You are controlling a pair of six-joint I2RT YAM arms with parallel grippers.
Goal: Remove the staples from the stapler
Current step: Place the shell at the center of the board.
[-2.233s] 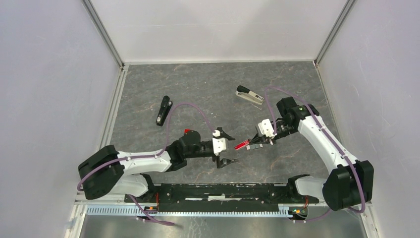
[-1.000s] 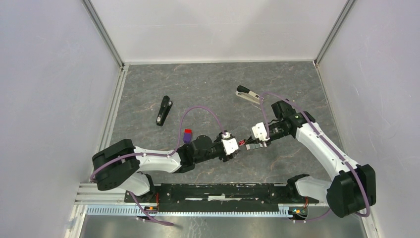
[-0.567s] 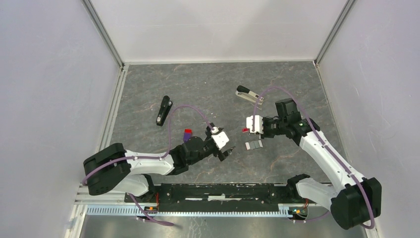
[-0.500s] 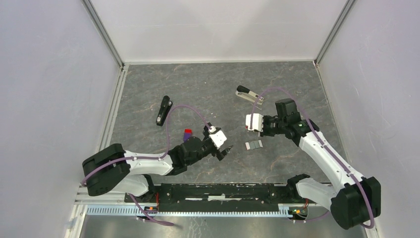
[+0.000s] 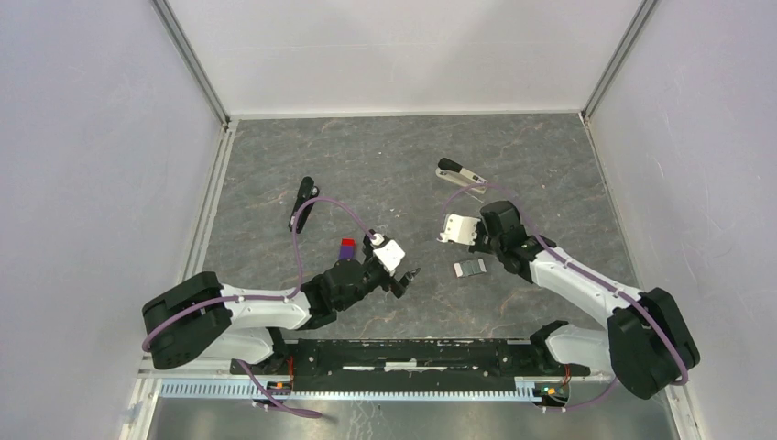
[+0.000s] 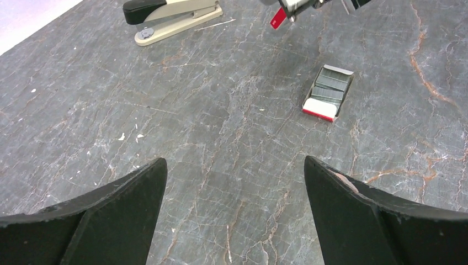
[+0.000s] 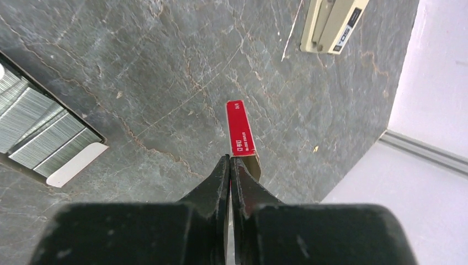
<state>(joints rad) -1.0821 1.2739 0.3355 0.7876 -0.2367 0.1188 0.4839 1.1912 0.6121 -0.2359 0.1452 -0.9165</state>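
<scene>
Left wrist view, nearest first: we see the left gripper (image 6: 234, 161) spread wide, black fingers (image 6: 110, 215) over the grey table (image 6: 83, 110), nothing between them. Past it, the staples (image 6: 331, 85) lie as silvery strips in a small open tray (image 6: 319, 109) with a red-and-white end. The tray sits flat on the table, apart from both grippers. Beyond the tray, the right gripper (image 7: 230, 160) is pinched tight on a red cardboard sleeve (image 7: 242, 135), which sticks out past its fingertips. Farthest out, the stapler (image 6: 174, 14), a beige rail with a black end, lies flat on the table with a thin pin (image 6: 215, 24) just beside it. In the top view we see the black stapler bar (image 5: 303, 203) lying well apart on the left side. A red-and-purple block (image 5: 347, 247) sits near the left arm's wrist.
</scene>
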